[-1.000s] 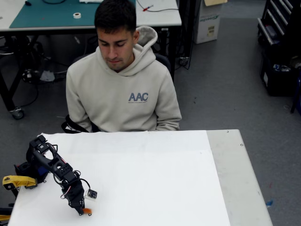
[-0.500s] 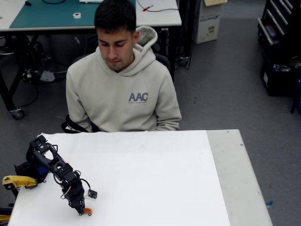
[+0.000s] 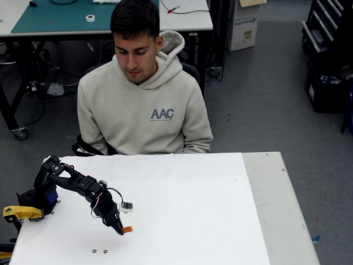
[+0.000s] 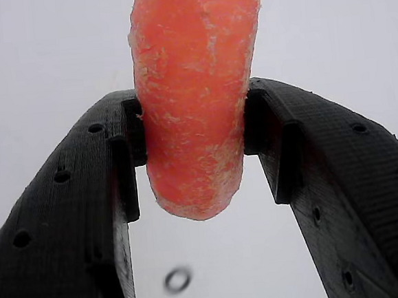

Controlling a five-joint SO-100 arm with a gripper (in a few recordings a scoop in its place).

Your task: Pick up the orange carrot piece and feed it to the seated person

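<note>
The orange carrot piece (image 4: pixel 194 101) is clamped between my two black fingers in the wrist view, running upward out of the frame. In the fixed view my gripper (image 3: pixel 122 229) is shut on the carrot piece (image 3: pixel 127 229), lifted a little above the white table (image 3: pixel 182 221) at its front left. The seated person (image 3: pixel 142 88) in a light beige hoodie sits behind the table's far edge, head bent down toward the table, well beyond the gripper.
A yellow clamp handle (image 3: pixel 21 212) holds the arm's base at the table's left edge. Two small black rings (image 3: pixel 99 252) lie on the table below the gripper. The grey table strip (image 3: pixel 276 210) runs along the right side.
The gripper has risen off the table with the carrot piece and moved right and toward the person. The two small rings it stood over now lie uncovered.
</note>
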